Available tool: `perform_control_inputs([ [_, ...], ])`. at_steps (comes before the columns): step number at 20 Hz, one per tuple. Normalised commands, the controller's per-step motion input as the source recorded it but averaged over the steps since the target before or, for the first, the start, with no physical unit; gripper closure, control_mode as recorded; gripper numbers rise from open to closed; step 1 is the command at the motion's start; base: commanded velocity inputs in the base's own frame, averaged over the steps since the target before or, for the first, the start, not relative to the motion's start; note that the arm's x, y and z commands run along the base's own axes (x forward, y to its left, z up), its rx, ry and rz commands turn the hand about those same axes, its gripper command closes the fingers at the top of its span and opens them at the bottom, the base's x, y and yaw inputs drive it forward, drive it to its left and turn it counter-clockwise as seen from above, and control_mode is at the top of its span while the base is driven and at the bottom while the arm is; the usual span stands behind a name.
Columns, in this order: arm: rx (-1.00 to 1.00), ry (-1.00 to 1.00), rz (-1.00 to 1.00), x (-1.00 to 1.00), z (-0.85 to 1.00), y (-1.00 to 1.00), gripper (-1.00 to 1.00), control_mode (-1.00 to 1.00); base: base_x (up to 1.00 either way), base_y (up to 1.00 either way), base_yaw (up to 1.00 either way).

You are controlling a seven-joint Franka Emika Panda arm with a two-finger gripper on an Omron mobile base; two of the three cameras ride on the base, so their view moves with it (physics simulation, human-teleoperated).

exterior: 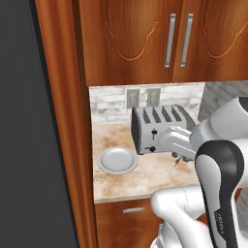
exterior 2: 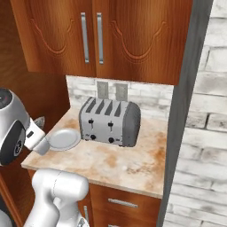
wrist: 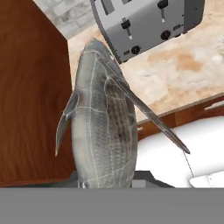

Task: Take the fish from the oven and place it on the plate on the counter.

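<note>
The fish [wrist: 103, 122] is held in the gripper [wrist: 105, 183], whose jaws are partly closed on its near end; in the hand view the pale grey body rises straight out from between the fingertips and runs away from the camera, its far tip pointing toward the silver toaster [wrist: 146, 24] and its thin fins sticking out to either side. The fingertips themselves are hidden under the fish body, so the exact contact cannot be made out. In the right base view a small grey tip of the fish [exterior 2: 39, 120] shows just past the robot's wrist, near the left edge of the counter [exterior 2: 128, 164] and just left of the plate [exterior 2: 64, 138]. The plate lies flat on the counter to the left of the toaster and holds nothing. In the left base view the plate [exterior: 117, 161] sits at the near left of the counter [exterior: 145, 179], close to the wooden side panel [exterior: 63, 121], while the arm reaches in from the right in front of the toaster [exterior: 160, 127]. Wooden upper cabinets [exterior: 145, 38] hang above, and a pale brick backsplash [exterior: 111, 104] with two outlets lies behind the toaster.
</note>
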Motion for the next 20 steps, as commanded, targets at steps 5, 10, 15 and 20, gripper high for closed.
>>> perform_control_inputs([
  [5, 0.0, -0.14, 0.21, 0.46, -0.09, 0.2, 1.0, -1.0, 0.0, 0.0, 0.0],
  [10, -0.01, -0.11, 0.21, 0.48, -0.46, 0.0, 1.0, -1.0, 0.0, 0.0, 0.0],
  [15, -0.03, -0.01, 0.13, 0.53, -0.7, 0.07, 1.0, -1.0, 0.0, 0.0, 0.0],
  [20, -0.08, -0.02, 0.01, 0.47, -0.69, 0.27, 1.0, -1.0, 0.0, 0.0, 0.0],
])
